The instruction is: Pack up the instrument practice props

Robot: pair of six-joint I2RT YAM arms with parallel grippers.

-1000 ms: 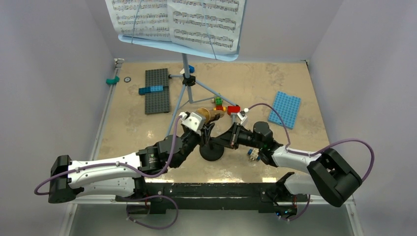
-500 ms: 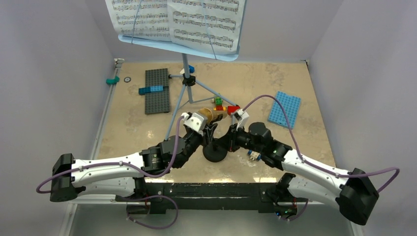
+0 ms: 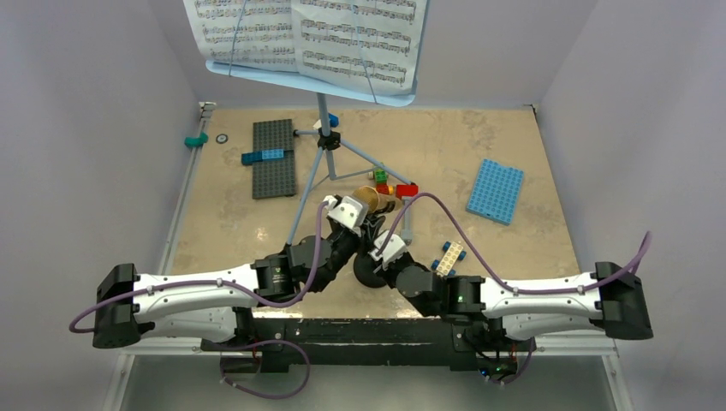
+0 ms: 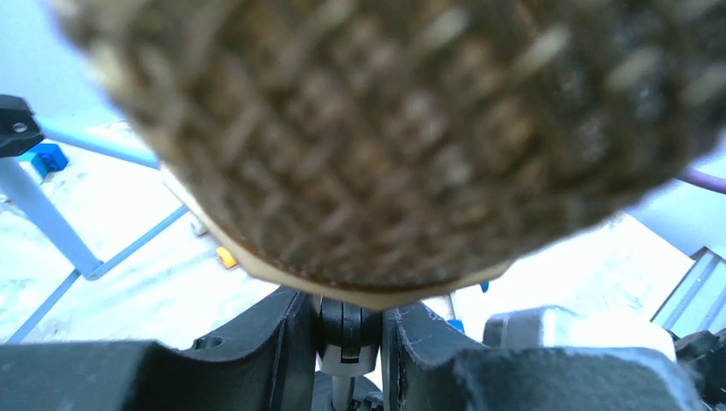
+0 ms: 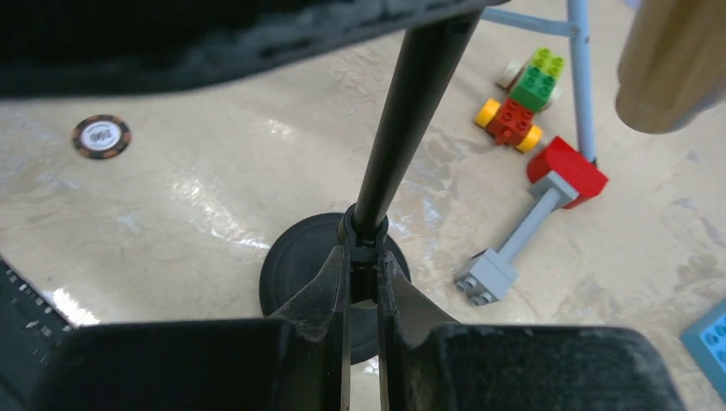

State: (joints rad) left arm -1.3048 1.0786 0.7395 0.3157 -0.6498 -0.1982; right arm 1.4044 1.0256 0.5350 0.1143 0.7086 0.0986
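Right end effector (image 5: 364,287) is pinching the mic stand (image 5: 402,128) partway up its pole, left end effector (image 4: 347,338) is clamping its top under the toy microphone (image 4: 385,128); next, likely opening the right one and gripping again.

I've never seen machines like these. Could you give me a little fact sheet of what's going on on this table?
Left fingers: closed on the top of the mic stand, just under the toy microphone
Right fingers: closed partway up the same stand's pole, well above its round base
Music stand: upright at the back, sheet music on it
Also on the table: toy bricks, grey baseplate, blue baseplate
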